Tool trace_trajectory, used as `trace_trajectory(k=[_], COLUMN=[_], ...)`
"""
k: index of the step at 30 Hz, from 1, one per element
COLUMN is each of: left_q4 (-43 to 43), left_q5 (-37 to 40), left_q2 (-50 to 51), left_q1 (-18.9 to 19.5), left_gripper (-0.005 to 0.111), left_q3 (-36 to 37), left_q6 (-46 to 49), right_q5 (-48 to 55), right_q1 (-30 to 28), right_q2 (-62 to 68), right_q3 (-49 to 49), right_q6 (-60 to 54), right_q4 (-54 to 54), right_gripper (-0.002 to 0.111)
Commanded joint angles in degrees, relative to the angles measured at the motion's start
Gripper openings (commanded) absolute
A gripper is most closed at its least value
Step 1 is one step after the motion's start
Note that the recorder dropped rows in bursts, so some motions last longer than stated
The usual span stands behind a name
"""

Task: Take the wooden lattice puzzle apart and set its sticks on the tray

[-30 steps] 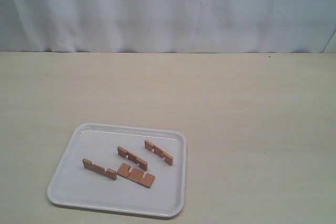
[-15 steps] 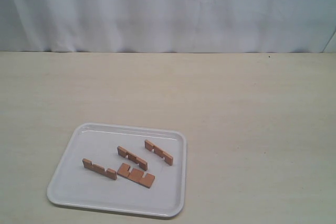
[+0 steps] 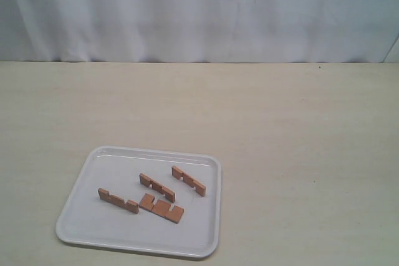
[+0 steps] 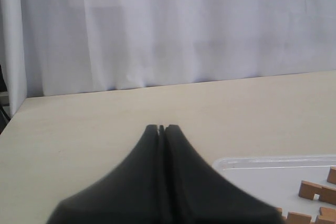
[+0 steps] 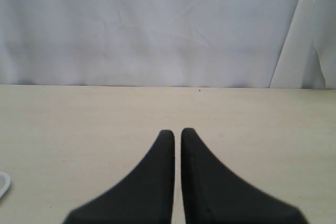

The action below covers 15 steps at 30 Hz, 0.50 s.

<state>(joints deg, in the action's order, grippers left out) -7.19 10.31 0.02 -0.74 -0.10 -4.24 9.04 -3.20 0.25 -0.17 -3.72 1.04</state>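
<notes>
1. Four short, flat, reddish-brown notched wooden slats [image 3: 157, 187] lie apart on a large white rectangular plastic tray [image 3: 93, 222] with a low rim. The tray sits on the near left part of a pale wooden table [image 3: 299, 154], in front of a white curtain [image 3: 199, 10].
2. No slat crosses or locks into another, and none lies outside the rim. The lattice looks fully taken apart, so I judge the task to be at its end.
3. Neither arm shows in the exterior view.
4. In the left wrist view, the black left gripper [image 4: 161, 127] has its fingertips pressed together with nothing between them. It hangs above bare table, just beside a corner of the tray.
5. In the right wrist view, the black right gripper [image 5: 177, 132] has its fingertips almost together, with only a thin slit between them. It holds nothing, and only the very edge of the tray shows.
6. All four slats point much the same way. In the exterior view their long axes run from far left to near right, roughly parallel.
7. The nearest slat [image 3: 162, 208] lies flat with its notches opening toward the far side. The other three appear to rest on a long edge.
8. I judge that no further grasp is needed. The next move calls only for keeping both arms clear of the tray.
</notes>
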Motion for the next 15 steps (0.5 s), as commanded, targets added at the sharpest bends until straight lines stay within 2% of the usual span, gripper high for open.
trace_trajectory(k=[1,6,15], left_q4=[0.37,0.37,0.37], left_q5=[-0.3,-0.3,-0.3], left_q2=[-0.02,-0.02,-0.02], left_q1=[0.16,0.16,0.16], left_gripper=[0.0,0.0,0.0], left_q3=[0.03,0.03,0.03], left_q6=[-0.3,-0.3,-0.3], right_q5=[0.15,0.15,0.15], right_q1=[-0.02,2.03,2.03], right_q2=[-0.25,-0.25,-0.25], right_q3=[0.17,0.17,0.17], right_q6=[-0.08,-0.1,0.14], right_q4=[-0.07,-0.07,-0.07], right_gripper=[0.004,0.004,0.004])
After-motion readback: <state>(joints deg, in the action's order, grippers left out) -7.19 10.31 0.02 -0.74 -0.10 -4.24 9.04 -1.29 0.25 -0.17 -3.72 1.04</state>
